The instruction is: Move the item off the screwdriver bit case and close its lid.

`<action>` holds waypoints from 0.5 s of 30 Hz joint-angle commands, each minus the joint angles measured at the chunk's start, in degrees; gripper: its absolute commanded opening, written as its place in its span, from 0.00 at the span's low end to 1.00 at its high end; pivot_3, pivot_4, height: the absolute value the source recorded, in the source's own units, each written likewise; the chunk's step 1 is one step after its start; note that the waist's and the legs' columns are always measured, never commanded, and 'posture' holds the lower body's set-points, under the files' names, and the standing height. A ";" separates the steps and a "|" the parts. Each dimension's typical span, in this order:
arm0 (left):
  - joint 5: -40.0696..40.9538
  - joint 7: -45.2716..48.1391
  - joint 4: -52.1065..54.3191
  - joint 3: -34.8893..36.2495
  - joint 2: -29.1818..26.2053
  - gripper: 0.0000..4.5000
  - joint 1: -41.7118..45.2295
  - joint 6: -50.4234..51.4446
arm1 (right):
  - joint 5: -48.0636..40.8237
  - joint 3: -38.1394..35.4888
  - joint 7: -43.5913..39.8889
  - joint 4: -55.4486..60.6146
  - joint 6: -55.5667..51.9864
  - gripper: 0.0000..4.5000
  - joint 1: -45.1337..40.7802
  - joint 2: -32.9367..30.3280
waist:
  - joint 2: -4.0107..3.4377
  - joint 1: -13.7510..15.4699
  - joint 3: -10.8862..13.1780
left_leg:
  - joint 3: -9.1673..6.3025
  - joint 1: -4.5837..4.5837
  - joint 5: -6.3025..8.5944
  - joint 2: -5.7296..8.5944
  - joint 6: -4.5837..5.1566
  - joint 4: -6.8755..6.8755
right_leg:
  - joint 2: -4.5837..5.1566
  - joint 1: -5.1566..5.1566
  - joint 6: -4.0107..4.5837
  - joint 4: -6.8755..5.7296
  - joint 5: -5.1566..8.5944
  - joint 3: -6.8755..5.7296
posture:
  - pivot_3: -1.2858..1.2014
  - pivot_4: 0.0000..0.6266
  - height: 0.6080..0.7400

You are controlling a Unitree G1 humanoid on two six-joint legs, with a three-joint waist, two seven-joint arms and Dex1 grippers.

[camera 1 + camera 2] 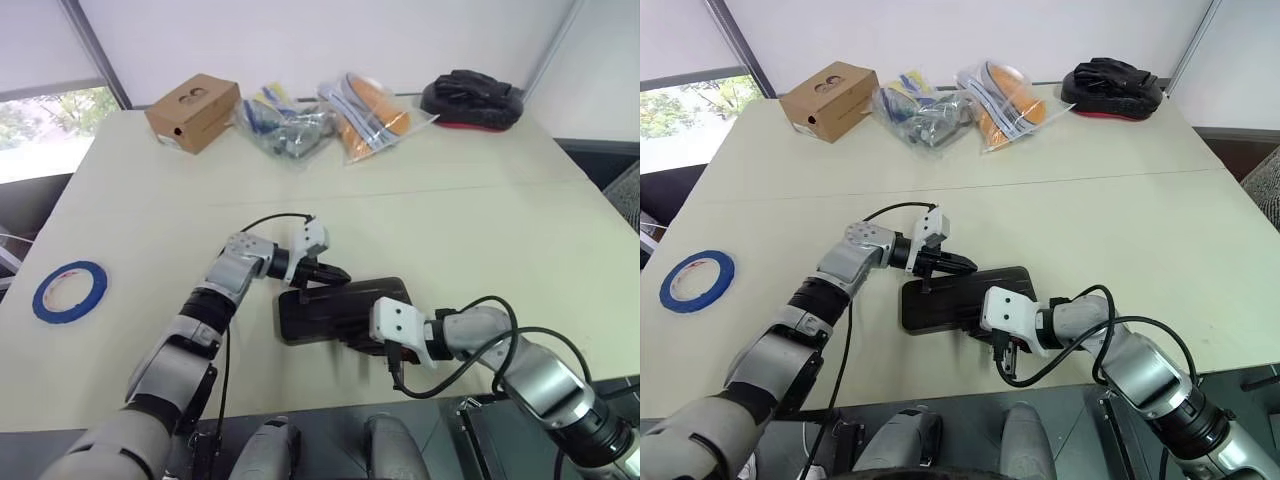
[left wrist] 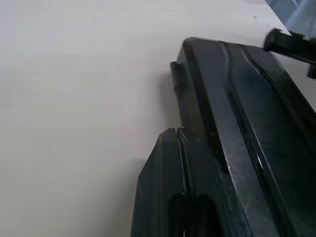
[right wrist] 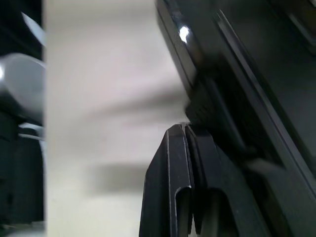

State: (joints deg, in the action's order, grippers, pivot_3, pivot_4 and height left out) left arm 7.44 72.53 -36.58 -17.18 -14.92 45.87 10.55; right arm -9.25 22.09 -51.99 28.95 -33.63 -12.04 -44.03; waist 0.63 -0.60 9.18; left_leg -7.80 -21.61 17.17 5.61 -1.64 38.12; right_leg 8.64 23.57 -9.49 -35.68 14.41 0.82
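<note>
The screwdriver bit case (image 1: 340, 308) lies flat near the table's front edge, dark and rectangular. Its lid (image 1: 958, 290) is down over the tray, and nothing rests on top of it. Which of the table's things is the item I cannot tell. My left gripper (image 1: 340, 273) is shut, its tips at the case's far edge near the middle; in the left wrist view the fingers (image 2: 168, 163) sit pressed together beside the case (image 2: 247, 98). My right gripper (image 1: 980, 335) is shut against the near edge, its closed tips (image 3: 183, 127) touching a black lug on the case (image 3: 232, 49).
Along the table's far side are a brown cardboard box (image 1: 193, 110), two clear plastic bags (image 1: 290, 125) (image 1: 370, 115) and a black glove on a red pad (image 1: 470, 100). A blue tape roll (image 1: 68, 290) lies at the left. The front edge runs just below the case.
</note>
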 commanded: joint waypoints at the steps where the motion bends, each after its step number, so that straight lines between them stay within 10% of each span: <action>1: -1.31 0.61 0.78 -1.45 1.02 0.00 -1.40 -1.76 | 1.93 -0.96 1.67 1.34 1.23 0.01 -0.22 0.18 | 0.00 0.01 0.00 | 0.00 0.00 0.00 0.00 0.00 0.00 | 0.00 0.00 0.00 0.00 0.00 0.00 | 0.52 0.24 1.00; 15: -4.94 1.01 -0.37 -3.42 3.00 0.00 -5.30 -5.02 | 8.72 -0.59 7.16 -2.42 3.85 0.01 -2.21 4.84 | -0.01 -0.06 -0.10 | -0.01 0.22 0.01 -0.02 0.01 -0.01 | -0.04 -0.25 0.00 0.10 0.00 -0.01 | 0.52 0.24 1.00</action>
State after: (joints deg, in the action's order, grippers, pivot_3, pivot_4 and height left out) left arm 3.85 71.82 -36.35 -16.63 -13.79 43.91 5.47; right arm -3.39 24.29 -50.04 27.72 -30.86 -11.74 -40.78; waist 0.62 -0.66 9.08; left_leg -7.81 -21.37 17.18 5.58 -1.63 38.11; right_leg 8.60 23.31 -9.49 -35.58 14.41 0.81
